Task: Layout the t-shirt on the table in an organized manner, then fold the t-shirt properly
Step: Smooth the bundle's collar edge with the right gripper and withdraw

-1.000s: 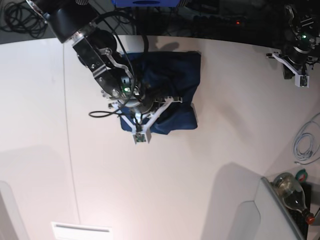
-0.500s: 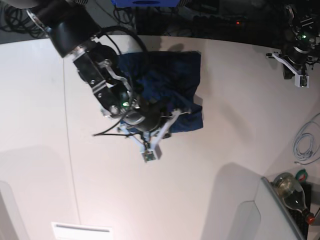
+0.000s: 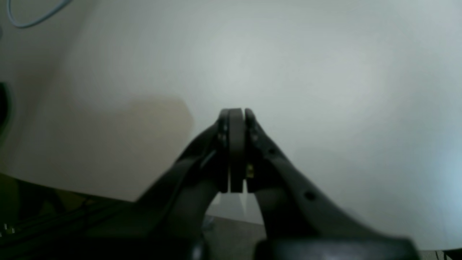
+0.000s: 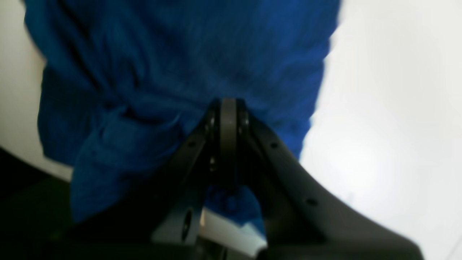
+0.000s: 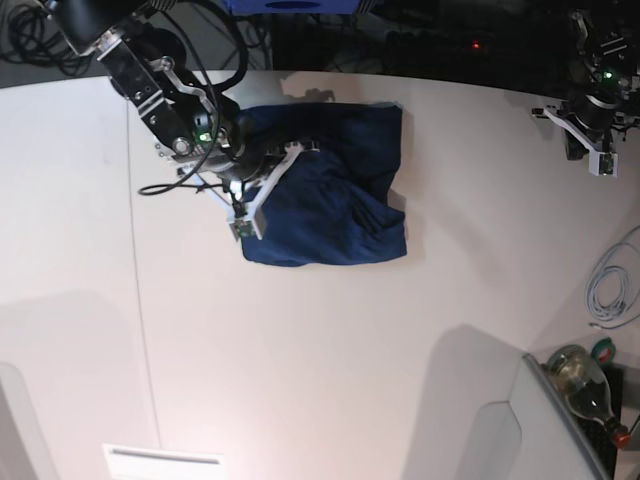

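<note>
T-shirt [image 5: 330, 190] lies bunched on the white worktop [image 5: 330, 360] near its far edge, roughly square, no clear long axis. Right pincer [image 4: 228, 104] fully together over the cloth; whether it pinches fabric, can't tell. Left pincer [image 3: 236, 113] together, empty, parked over bare worktop at the far corner.

- The right gripper [image 4: 228, 104] has swung from the t-shirt's [image 5: 330, 190] near edge back toward the far-left part of the table [image 5: 330, 370].
- The t-shirt's near edge lies much as it did half a second ago.
</note>
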Controlling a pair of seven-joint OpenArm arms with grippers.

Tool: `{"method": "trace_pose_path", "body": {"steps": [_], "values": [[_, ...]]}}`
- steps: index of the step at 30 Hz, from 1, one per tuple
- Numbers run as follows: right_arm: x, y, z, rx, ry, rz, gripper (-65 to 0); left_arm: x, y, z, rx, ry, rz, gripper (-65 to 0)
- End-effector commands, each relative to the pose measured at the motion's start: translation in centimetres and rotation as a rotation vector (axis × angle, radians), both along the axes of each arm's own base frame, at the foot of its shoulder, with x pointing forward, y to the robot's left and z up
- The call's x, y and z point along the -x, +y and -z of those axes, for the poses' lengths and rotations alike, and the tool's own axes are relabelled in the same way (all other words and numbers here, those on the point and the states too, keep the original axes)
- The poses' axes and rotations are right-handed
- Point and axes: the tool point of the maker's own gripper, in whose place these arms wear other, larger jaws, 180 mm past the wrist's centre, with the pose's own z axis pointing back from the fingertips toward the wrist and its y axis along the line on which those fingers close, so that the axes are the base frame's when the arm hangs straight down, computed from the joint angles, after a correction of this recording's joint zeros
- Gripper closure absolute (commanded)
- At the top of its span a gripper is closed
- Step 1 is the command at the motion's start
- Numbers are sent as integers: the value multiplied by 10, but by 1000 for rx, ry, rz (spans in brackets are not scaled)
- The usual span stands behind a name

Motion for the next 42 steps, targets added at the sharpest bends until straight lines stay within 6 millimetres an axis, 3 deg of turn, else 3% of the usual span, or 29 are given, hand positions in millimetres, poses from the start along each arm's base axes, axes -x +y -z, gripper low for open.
{"method": "trace_pose_path", "body": {"steps": [1,9,13,17,21,26,28,30,33,42], "values": [[-4,23,-15,-53,-39,-32,0,-8,8,-13,-27,-37,6,0],[42,100,-28,-92,-51,-319,0,-9,7,-15,-30,-42,9,0],[43,103,-30,-84,-36,-347,0,-8,8,-13,-27,-39,6,0],[32,103,-52,-111,-92,-343,0,-10,7,-15,-30,-43,9,0],[15,86,-41,-85,-69,-269,0,-10,7,-15,-31,-44,10,0],[40,100,-48,-113,-69,-333,-17,-8,8,-14,-31,-38,7,0],[53,106,-51,-117,-48,-376,-96,-6,10,-14,-34,-36,3,0],[67,109,-49,-104,-6,-415,-233,-4,12,-14,-36,-33,1,0],[70,110,-47,-98,1,-426,-384,-4,14,-15,-40,-31,0,0],[63,106,-29,-71,-8,-400,-396,-4,19,-18,-52,-27,5,0]]}}
